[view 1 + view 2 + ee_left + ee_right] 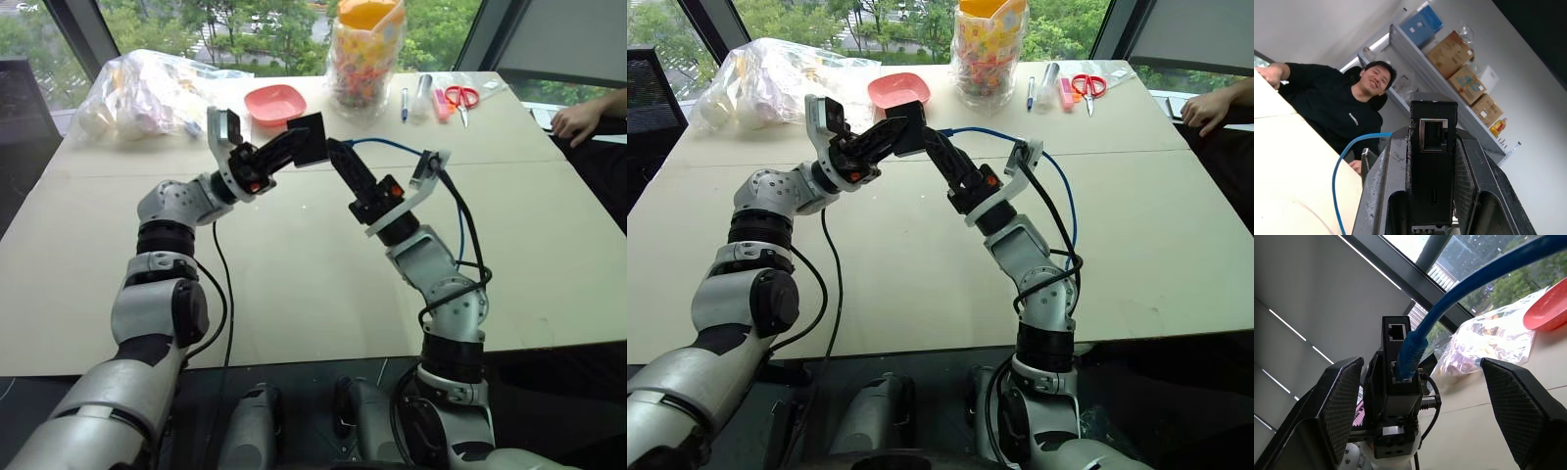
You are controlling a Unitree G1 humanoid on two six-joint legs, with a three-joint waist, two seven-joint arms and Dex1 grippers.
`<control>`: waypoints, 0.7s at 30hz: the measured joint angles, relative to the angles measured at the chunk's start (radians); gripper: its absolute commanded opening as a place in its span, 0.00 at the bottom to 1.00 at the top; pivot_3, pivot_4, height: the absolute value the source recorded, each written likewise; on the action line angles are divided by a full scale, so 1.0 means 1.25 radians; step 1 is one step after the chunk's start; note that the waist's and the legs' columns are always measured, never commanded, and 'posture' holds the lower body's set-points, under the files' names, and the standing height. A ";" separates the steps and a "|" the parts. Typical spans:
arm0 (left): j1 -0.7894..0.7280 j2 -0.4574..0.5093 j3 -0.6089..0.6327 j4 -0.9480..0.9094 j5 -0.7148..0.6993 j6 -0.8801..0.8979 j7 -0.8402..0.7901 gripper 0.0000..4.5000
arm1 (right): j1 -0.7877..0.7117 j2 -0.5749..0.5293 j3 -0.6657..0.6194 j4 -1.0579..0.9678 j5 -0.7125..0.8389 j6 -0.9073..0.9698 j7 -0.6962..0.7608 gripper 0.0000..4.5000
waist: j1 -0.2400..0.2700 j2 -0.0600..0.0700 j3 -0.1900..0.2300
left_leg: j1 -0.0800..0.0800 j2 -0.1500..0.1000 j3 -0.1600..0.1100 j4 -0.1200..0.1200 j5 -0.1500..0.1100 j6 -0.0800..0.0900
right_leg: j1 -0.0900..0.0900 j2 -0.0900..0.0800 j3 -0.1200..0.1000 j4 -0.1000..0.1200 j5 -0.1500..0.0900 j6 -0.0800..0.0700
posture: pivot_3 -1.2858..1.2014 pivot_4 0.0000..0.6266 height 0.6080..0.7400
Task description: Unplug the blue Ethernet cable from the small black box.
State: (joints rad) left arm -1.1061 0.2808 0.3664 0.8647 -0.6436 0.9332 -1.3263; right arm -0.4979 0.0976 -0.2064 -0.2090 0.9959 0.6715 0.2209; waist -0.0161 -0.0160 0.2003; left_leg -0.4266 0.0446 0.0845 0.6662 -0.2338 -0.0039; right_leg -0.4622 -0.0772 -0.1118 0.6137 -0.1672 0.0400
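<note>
On the tan table (294, 255), at twelve o'clock, a clear jar (366, 54) is holding colourful pieces beside a red bowl (274, 102). The left gripper (306, 140) is pinching the small black box (1432, 161), mid-table above the surface, the blue Ethernet cable (1415, 350) plugged in; the right gripper (1420, 396) is standing spread around it.

Small black box (1432, 161): matt black plastic, finely grained. Blue Ethernet cable (1459, 293): smooth, slightly glossy sheath. Gripper fingers (1339, 401): black, cross-hatched textured pads. Table (294, 255): matt, pale, smooth top. Bowl (274, 102): smooth pink plastic. Bag (147, 93): crinkled clear plastic film.
</note>
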 measured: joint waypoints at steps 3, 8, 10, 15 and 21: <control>0.001 0.000 -0.001 -0.003 -0.001 0.000 0.002 0.11 | 0.000 0.001 0.007 0.000 0.003 -0.001 0.002 0.45 | 0.000 0.000 0.000 | 0.000 0.000 0.000 0.000 0.000 0.000 | 0.000 0.000 0.000 0.000 0.000 0.000 | 0.52 0.24 1.00; 0.011 0.000 -0.001 -0.003 -0.007 0.002 0.007 0.11 | 0.000 0.008 0.011 0.001 0.030 -0.003 0.007 0.01 | 0.000 0.000 0.000 | 0.000 0.000 0.000 0.000 0.000 0.000 | 0.000 0.000 0.000 0.000 0.000 0.000 | 0.52 0.24 1.00; 0.011 0.000 -0.001 -0.004 -0.010 0.002 0.007 0.11 | 0.000 0.009 0.012 0.001 0.033 -0.004 0.007 0.01 | 0.000 0.000 0.000 | 0.000 0.000 0.000 0.000 0.000 0.000 | 0.000 0.000 0.000 0.000 0.000 0.000 | 0.52 0.24 1.00; 0.011 -0.001 -0.001 -0.004 -0.015 0.002 0.008 0.11 | 0.000 0.009 0.013 0.001 0.037 -0.007 0.006 0.01 | 0.001 0.000 0.000 | 0.000 0.000 0.000 0.000 0.000 0.000 | 0.000 0.000 0.000 0.000 0.000 0.000 | 0.52 0.24 1.00; 0.015 0.007 -0.001 -0.004 -0.015 -0.003 0.023 0.11 | -0.004 0.002 0.017 0.019 0.027 -0.027 -0.009 0.01 | -0.001 0.000 0.000 | 0.000 0.000 0.000 0.000 0.000 0.000 | 0.000 0.000 0.000 0.000 0.000 0.000 | 0.52 0.24 1.00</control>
State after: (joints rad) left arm -1.0869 0.2895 0.3648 0.8596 -0.6618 0.9295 -1.2980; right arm -0.5027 0.1005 -0.1854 -0.1848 1.0293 0.6378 0.2097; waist -0.0168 -0.0160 0.2003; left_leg -0.4266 0.0447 0.0843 0.6660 -0.2338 -0.0039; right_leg -0.4622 -0.0772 -0.1120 0.6132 -0.1673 0.0400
